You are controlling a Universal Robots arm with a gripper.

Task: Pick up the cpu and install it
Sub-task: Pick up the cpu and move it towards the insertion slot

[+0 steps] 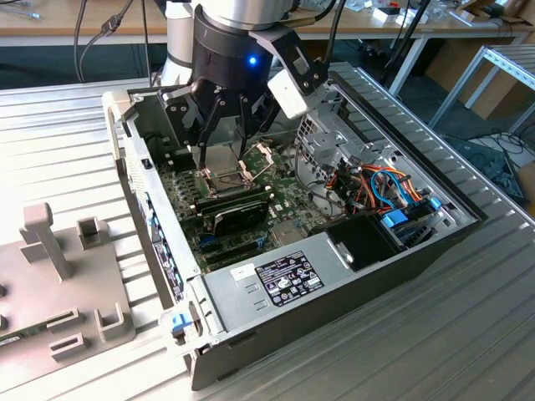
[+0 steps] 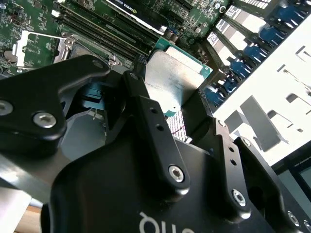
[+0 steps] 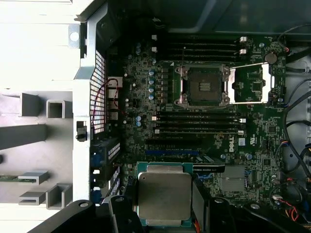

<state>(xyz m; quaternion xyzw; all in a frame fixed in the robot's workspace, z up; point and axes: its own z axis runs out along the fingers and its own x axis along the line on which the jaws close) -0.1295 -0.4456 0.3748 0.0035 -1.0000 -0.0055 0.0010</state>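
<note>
First wrist view: my tool point(image 3: 164, 208) clamped on the flat silver-grey square cpu point(image 3: 164, 193) above the green motherboard point(image 3: 257, 141). Carrying step, I reckon; open black socket point(image 3: 201, 86) wants square alignment.

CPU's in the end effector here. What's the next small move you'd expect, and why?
Probably a sideways shift across the motherboard to centre the cpu over the socket before lowering. The end effector is shut on the cpu, the socket frame stands swung open, and in the first wrist view the cpu sits apart from the socket.
</note>
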